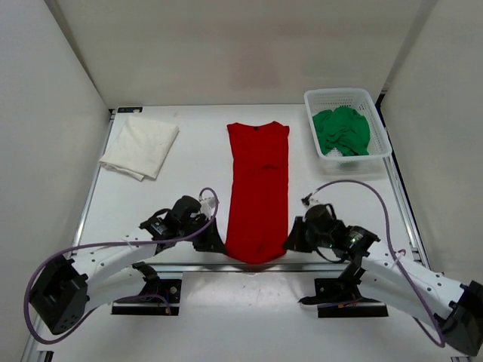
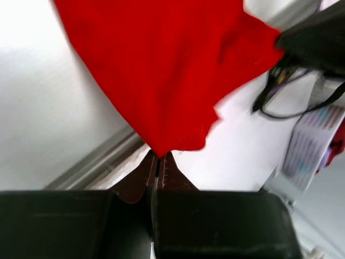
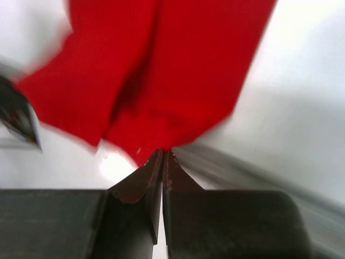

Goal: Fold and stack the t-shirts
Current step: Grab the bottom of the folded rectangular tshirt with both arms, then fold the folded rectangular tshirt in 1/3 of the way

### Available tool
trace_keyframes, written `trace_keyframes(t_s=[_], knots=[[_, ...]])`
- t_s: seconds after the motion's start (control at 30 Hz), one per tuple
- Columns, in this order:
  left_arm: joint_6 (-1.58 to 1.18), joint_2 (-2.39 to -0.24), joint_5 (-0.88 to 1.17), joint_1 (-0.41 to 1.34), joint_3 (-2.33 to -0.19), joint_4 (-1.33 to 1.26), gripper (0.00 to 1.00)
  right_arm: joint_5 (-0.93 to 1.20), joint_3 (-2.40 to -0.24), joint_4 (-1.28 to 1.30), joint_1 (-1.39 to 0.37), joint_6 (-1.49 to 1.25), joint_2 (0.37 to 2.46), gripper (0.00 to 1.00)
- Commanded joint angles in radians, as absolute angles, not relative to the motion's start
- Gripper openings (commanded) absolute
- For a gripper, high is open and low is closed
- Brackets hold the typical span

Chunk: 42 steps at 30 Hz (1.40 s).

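- Left tool (image 2: 158,160) was pinched together on one near hem corner of the red t-shirt (image 1: 258,188), and the right tool (image 3: 163,157) was clamped on the other.
- The shirt lay flat on the worktop (image 1: 189,173) except for its lifted near hem, its long axis running straight ahead of both tools, collar farthest.
- Neither arm was nearer, so a two-armed forward fold looked likely next.

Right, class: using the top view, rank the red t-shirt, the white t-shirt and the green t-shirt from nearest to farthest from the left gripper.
1. red t-shirt: centre of the table, its near left corner pinched in the left gripper.
2. white t-shirt: folded, at the far left.
3. green t-shirt: far right, bunched inside the basket.
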<state>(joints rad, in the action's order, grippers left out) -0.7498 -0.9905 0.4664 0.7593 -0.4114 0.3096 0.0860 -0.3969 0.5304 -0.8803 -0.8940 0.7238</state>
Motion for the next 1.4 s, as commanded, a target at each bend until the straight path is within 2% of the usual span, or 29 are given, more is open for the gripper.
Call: trace_keyframes(t_s=[0.0, 0.07, 0.17, 0.43, 0.67, 0.77, 0.83, 0.87, 0.93, 0.97, 1.1, 1.2, 1.27, 1.3, 1.33, 1.37], knots=[[-0.681, -1.031, 0.479, 0.669, -0.547, 0.356, 0.0, 0.226, -0.492, 0.424, -0.666, -0.673, 0.767, 0.0], [-0.651, -1.124, 0.474, 0.602, -0.638, 0.312, 0.0, 0.34, -0.514, 0.359, -0.466, -0.599, 0.813, 0.0], [-0.641, -1.288, 0.491, 0.526, -0.766, 0.249, 0.0, 0.406, -0.593, 0.307, -0.324, -0.494, 0.937, 0.0], [-0.604, -1.71, 0.368, 0.491, -1.193, 0.268, 0.0, 0.39, -0.816, 0.095, -0.197, -0.408, 1.328, 0.0], [-0.627, -1.913, 0.322, 0.416, -1.316, 0.241, 0.0, 0.413, -0.979, 0.028, -0.144, -0.379, 1.603, 0.0], [-0.637, -1.95, 0.336, 0.39, -1.328, 0.198, 0.06, 0.429, -1.037, 0.006, -0.124, -0.39, 1.702, 0.0], [-0.664, -1.957, 0.345, 0.374, -1.321, 0.16, 0.19, 0.442, -1.064, -0.026, -0.115, -0.4, 1.762, 0.01], [-0.672, -1.953, 0.366, 0.364, -1.307, 0.122, 0.23, 0.443, -1.081, -0.022, -0.107, -0.396, 1.779, 0.03], [-0.702, -1.91, 0.394, 0.351, -1.264, 0.048, 0.37, 0.451, -1.107, -0.017, -0.107, -0.394, 1.805, 0.08], [-0.713, -1.898, 0.393, 0.353, -1.253, 0.045, 0.4, 0.451, -1.106, -0.014, -0.107, -0.402, 1.804, 0.14], [-0.712, -1.772, 0.371, 0.405, -1.189, 0.023, 0.4, 0.375, -1.082, -0.016, -0.138, -0.379, 1.697, 0.36], [-0.712, -1.691, 0.347, 0.5, -1.08, -0.017, 0.4, 0.298, -1.034, -0.005, -0.173, -0.368, 1.611, 0.4], [-0.727, -1.658, 0.353, 0.544, -0.959, -0.063, 0.4, 0.287, -0.976, -0.034, -0.221, -0.376, 1.548, 0.26], [-0.739, -1.655, 0.35, 0.57, -0.933, -0.089, 0.39, 0.302, -0.936, -0.058, -0.235, -0.373, 1.536, 0.11], [-0.744, -1.661, 0.356, 0.583, -0.884, -0.121, 0.38, 0.333, -0.904, -0.081, -0.256, -0.376, 1.537, 0.02], [-0.744, -1.678, 0.35, 0.587, -0.85, -0.138, 0.37, 0.35, -0.897, -0.09, -0.285, -0.385, 1.546, 0.0]])
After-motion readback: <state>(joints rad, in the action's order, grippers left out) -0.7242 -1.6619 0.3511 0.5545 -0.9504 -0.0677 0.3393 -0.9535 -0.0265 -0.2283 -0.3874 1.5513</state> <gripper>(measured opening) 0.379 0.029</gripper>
